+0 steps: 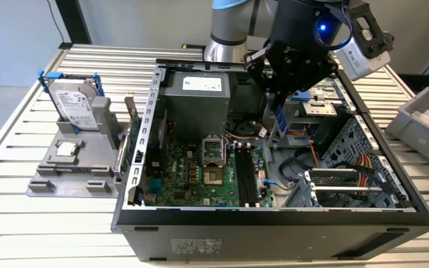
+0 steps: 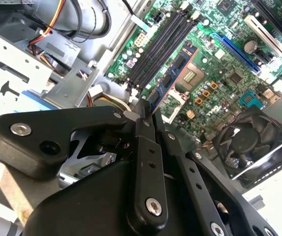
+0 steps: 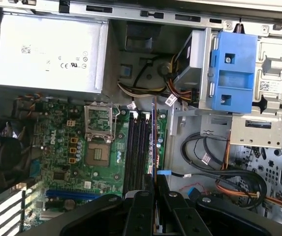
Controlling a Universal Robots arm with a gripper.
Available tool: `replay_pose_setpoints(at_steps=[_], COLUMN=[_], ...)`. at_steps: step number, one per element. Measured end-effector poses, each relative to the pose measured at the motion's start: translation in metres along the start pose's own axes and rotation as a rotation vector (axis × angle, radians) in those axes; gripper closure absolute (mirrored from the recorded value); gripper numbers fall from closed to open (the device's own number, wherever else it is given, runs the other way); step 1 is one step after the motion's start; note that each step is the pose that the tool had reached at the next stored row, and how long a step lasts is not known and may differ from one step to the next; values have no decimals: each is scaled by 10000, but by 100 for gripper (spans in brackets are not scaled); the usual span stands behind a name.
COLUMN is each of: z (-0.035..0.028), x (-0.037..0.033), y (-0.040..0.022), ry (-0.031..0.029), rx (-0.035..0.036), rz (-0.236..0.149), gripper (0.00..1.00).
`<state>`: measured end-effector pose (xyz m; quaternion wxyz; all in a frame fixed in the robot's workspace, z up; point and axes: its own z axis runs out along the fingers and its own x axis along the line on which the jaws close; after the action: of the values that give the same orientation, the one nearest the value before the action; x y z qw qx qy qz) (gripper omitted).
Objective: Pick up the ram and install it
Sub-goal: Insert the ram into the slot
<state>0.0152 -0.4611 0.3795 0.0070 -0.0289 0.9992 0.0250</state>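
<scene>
A robot arm's black claw (image 1: 280,114) hangs over an open computer case (image 1: 274,215) on a slatted metal worktop (image 1: 20,223), its fingers (image 2: 145,147) closed tight on the ram (image 1: 281,120). The stick is a slim, flat blue board, held on edge and pointing down from the claw into the case in the exterior view. In the second wrist view the ram (image 2: 172,78) shows its broad face, blue with dark chips and fine print along its length, reaching out from between the fingers toward the green motherboard (image 2: 214,73). In the first wrist view it (image 3: 155,142) appears nearly edge-on, a very thin strip lined up above the row of black memory slots (image 3: 136,147) beside the processor socket (image 3: 99,150). The ram is clear of the slots, not seated.
</scene>
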Motion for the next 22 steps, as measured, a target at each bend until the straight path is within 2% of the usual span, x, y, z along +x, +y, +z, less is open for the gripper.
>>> replay_pose_setpoints(at_steps=[3,22], z=[25,86], x=[0,1], y=[-1,-4], ry=[0,0], rx=[1,1], rz=[3,3], gripper=[100,100])
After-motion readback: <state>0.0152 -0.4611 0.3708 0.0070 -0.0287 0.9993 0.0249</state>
